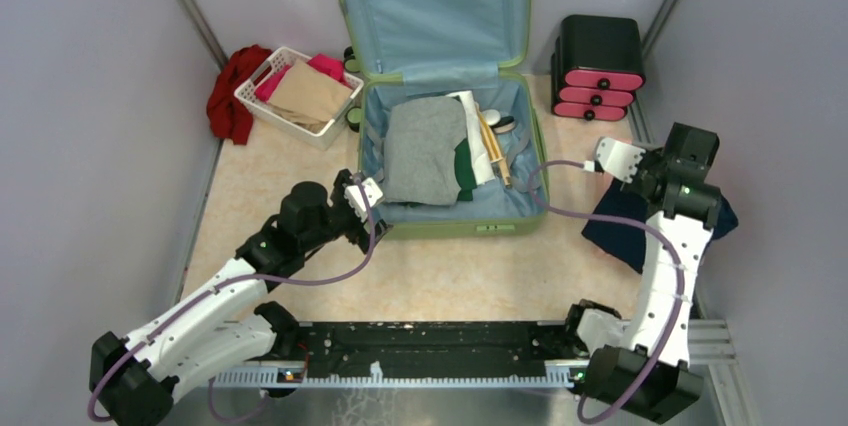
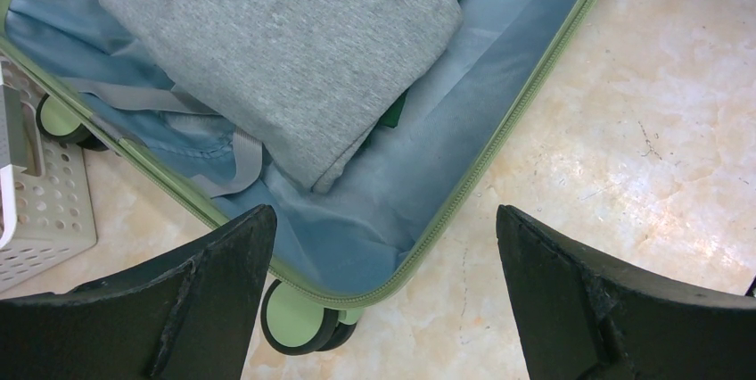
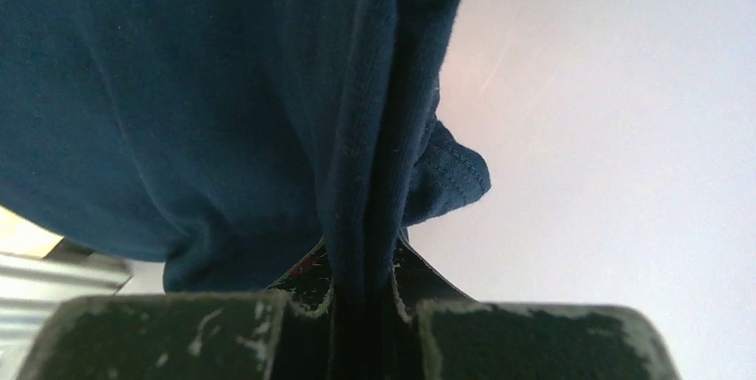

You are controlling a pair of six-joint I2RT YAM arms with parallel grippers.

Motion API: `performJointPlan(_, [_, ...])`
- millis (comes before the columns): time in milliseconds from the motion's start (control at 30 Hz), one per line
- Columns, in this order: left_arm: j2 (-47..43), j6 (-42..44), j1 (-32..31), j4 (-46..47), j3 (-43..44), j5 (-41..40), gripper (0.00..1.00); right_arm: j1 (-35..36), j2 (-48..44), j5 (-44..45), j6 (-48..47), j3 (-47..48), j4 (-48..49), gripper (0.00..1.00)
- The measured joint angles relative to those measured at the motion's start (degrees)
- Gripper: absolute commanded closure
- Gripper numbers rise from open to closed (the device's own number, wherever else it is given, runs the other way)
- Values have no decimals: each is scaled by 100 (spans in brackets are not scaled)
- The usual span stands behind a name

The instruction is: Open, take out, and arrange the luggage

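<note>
Luggage (image 1: 462, 229) top ctr of frame. Folded sweater (image 1: 424, 151) in it, left side. Basket (image 1: 285, 124) just left of luggage, drawer box (image 1: 598, 66) upper rt, garment (image 1: 612, 220) mid rt.

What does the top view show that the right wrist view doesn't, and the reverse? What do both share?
Only the top view: the open suitcase, the grey sweater inside it, the white basket, the drawer box and the left gripper. Only the right wrist view: the right gripper, jaws shut on a fold of cloth. Both: the dark blue garment and the pale wall.
</note>
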Motion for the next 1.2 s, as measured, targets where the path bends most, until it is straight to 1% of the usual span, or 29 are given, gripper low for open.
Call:
performJointPlan(167, [0, 24, 0, 0, 0, -2, 1, -24, 577, -251, -308, -260, 968, 100])
performJointPlan(367, [0, 28, 0, 0, 0, -2, 1, -96, 1412, -527, -407, -675, 2068, 100])
performJointPlan(600, [2, 35, 0, 0, -2, -4, 1, -109, 2380, -702, -310, -1174, 3324, 100])
performJointPlan(700, [2, 42, 0, 0, -2, -9, 1, -109, 2782, -697, -188, -1224, 3805, 100])
performJointPlan(833, [7, 44, 0, 0, -2, -11, 1, -109, 3250, -675, 0, -1226, 4481, 97])
performJointPlan(900, [17, 46, 2, 2, -2, -11, 1, -109, 3423, -636, 61, -1233, 4771, 91])
performJointPlan(933, [20, 44, 2, 0, -2, -11, 1, -109, 3504, -614, 96, -1257, 4959, 82])
performJointPlan(1000, [24, 44, 2, 0, -2, -11, 1, -109, 3668, -570, 166, -1298, 5254, 56])
performJointPlan(1067, [28, 44, 2, 2, -2, -11, 1, -109, 3829, -505, 273, -1349, 5547, 38])
performJointPlan(1133, [33, 44, 2, 0, -2, -11, 1, -107, 3982, -409, 404, -1366, 5834, 29])
performJointPlan(1200, [33, 44, 2, 0, -2, -11, 1, -107, 4116, -229, 695, -1362, 6098, 24])
